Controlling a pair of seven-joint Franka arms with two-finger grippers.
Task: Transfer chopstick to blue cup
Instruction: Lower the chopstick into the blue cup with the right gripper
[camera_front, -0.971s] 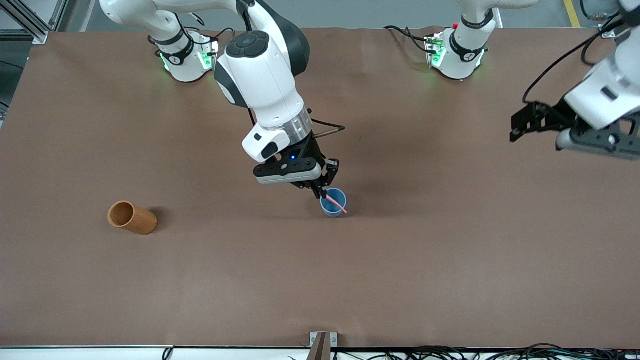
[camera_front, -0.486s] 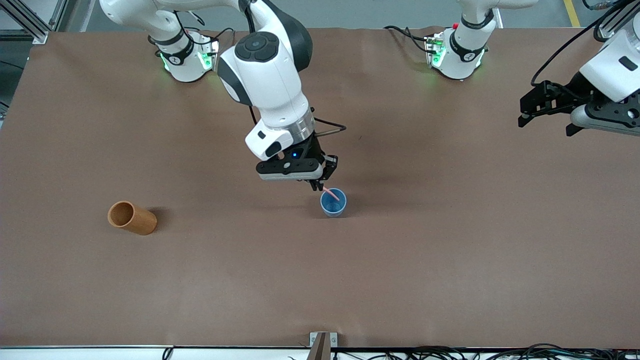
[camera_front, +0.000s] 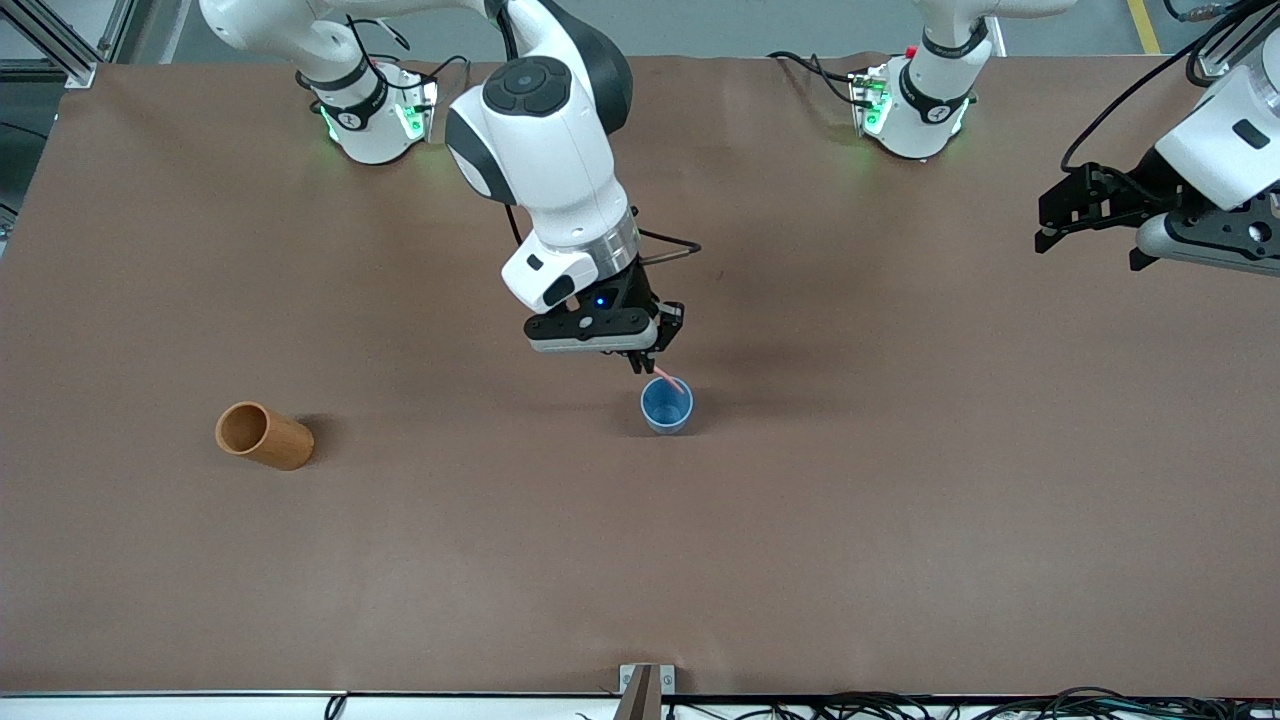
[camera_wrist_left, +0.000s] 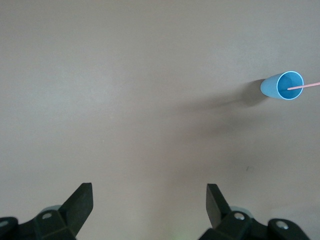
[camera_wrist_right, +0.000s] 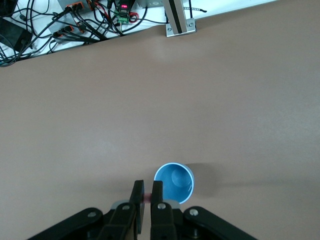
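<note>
The blue cup stands upright mid-table. My right gripper hangs well above its rim, on the side toward the bases, shut on the upper end of the pale pink chopstick. The stick slants down with its lower end at the cup's mouth. In the right wrist view the fingers pinch the pink stick beside the cup. The left wrist view shows the cup with the stick reaching into its opening. My left gripper waits open and empty, high over the left arm's end of the table.
An orange-brown wooden cup stands upright toward the right arm's end of the table. A metal bracket and cables sit at the table's edge nearest the front camera; the bracket also shows in the right wrist view.
My right gripper has drawn toward the bases with the chopstick, so the stick's tip now sits at the cup's mouth instead of across it. My left arm lifted, then held still.
</note>
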